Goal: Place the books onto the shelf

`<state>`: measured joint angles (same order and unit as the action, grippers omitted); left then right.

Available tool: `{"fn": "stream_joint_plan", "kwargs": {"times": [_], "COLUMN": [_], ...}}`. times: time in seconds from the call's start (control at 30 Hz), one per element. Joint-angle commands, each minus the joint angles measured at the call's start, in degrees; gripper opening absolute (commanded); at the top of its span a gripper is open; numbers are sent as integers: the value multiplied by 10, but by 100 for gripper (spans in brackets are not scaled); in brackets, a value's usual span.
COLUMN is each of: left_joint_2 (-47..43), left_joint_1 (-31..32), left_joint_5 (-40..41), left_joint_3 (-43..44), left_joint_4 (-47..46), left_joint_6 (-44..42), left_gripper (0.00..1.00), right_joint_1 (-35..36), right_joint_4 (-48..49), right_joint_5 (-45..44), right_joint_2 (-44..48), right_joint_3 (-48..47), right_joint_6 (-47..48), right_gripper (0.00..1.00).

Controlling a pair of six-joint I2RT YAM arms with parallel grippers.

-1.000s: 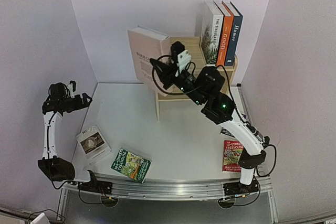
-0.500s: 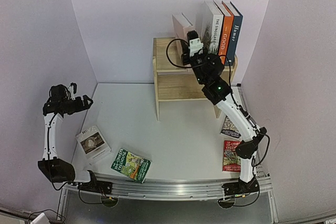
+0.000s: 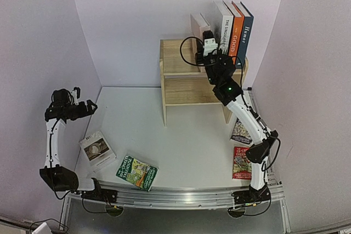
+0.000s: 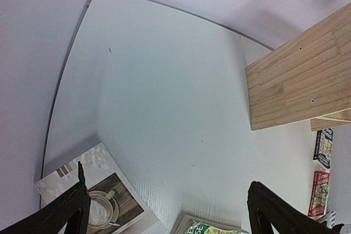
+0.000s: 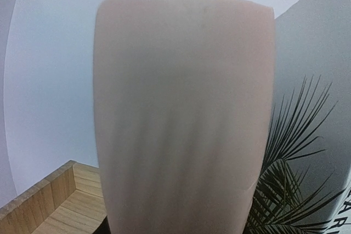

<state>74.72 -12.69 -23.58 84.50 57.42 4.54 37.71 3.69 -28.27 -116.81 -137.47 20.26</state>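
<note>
The wooden shelf (image 3: 178,83) stands at the back, with the palm-leaf book (image 3: 224,26), orange "GOOD" (image 3: 235,32) and dark blue "Humor" (image 3: 245,31) upright on its top. My right gripper (image 3: 208,43) is shut on a pale pinkish-white book (image 3: 198,24), held upright on the shelf top just left of the palm-leaf book (image 5: 307,163). That held book's edge (image 5: 184,119) fills the right wrist view and hides the fingers. My left gripper (image 3: 89,106) hangs open and empty over the left of the table, above the "Afternoon tea" book (image 4: 93,201).
The "Afternoon tea" book (image 3: 97,149) and a green Treehouse paperback (image 3: 136,172) lie flat at the front left. Two more Treehouse paperbacks, one dark (image 3: 240,132) and one red (image 3: 241,163), lie by the right arm's base. Purple walls close in three sides.
My right arm swung the pale book from a tilted pose left of the shelf up and right, standing it upright beside the palm-leaf book. The left arm has not moved.
</note>
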Motion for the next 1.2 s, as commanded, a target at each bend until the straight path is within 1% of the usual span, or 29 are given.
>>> {"fn": "stream_joint_plan", "kwargs": {"times": [0.0,0.2,0.3,0.33,0.4,0.43,0.5,0.53,0.67,0.77,0.97,1.17], "left_joint_2": [-15,-15,-15,-15,-15,-15,-15,-16,-15,-13,-12,-12], "left_joint_1": [-1,-1,-1,-1,-1,-1,-1,-1,-1,-1,-1,-1], "left_joint_5": [-8,-10,-11,-12,-13,-14,-16,-18,-32,-44,-49,-55], "left_joint_3": [-2,-6,-6,-6,-6,-7,-9,-10,-13,-9,-7,-6], "left_joint_4": [-16,-15,-14,-14,-13,-13,-13,-13,-14,-14,-16,-16], "left_joint_6": [4,3,3,2,1,1,2,2,6,7,8,9], "left_gripper": [100,100,100,100,100,100,100,100,100,100,100,100], "right_joint_1": [-9,-14,-14,-14,-14,-14,-14,-14,-11,-5,21,33], "right_joint_4": [43,50,51,52,52,54,62,69,112,127,163,196], "right_joint_5": [-34,-24,-29,-29,-26,-22,-16,-17,-43,-43,-61,-87], "right_joint_2": [-5,-6,-5,-3,5,11,25,33,61,75,89,112], "right_joint_3": [5,10,18,21,32,40,59,70,113,133,153,192], "right_joint_6": [0,-3,0,0,-4,-7,-14,-16,-21,-11,48,72], "right_gripper": [24,25,28,32,48,54,61,63,64,64,65,66]}}
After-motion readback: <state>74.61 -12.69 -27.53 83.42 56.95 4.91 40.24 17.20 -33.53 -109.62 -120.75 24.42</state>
